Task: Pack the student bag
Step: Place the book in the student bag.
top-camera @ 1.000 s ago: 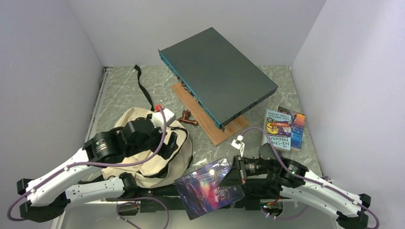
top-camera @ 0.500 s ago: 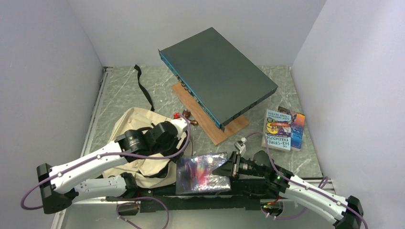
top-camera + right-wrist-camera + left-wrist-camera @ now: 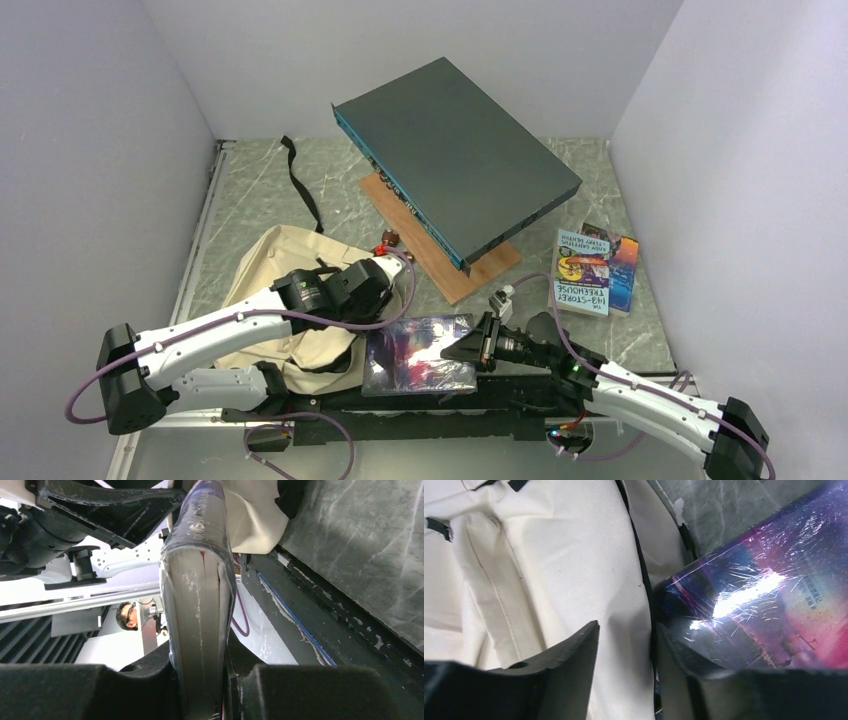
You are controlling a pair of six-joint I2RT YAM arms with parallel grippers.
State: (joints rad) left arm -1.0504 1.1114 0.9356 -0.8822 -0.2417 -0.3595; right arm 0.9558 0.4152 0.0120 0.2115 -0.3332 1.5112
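The cream student bag point(image 3: 268, 272) lies at the near left; its canvas and black zipper edge fill the left wrist view point(image 3: 549, 555). My left gripper point(image 3: 380, 298) is at the bag's right edge, its jaws closing on a fold of the cream canvas point(image 3: 626, 630). My right gripper point(image 3: 472, 346) is shut on a shiny purple book point(image 3: 415, 352), holding it by one edge with the far end against the bag's edge. The book also shows in the left wrist view point(image 3: 764, 590) and edge-on in the right wrist view point(image 3: 197, 580).
A big dark grey flat box point(image 3: 455, 160) rests tilted on a wooden board point(image 3: 482, 268) at the back. Two more books point(image 3: 590, 270) lie at the right. A loose black strap point(image 3: 298, 180) and a small brown item lie behind the bag.
My right gripper has carried the purple book left and flatter, up to the bag's edge. My left gripper has moved from above the bag's top down to its right edge.
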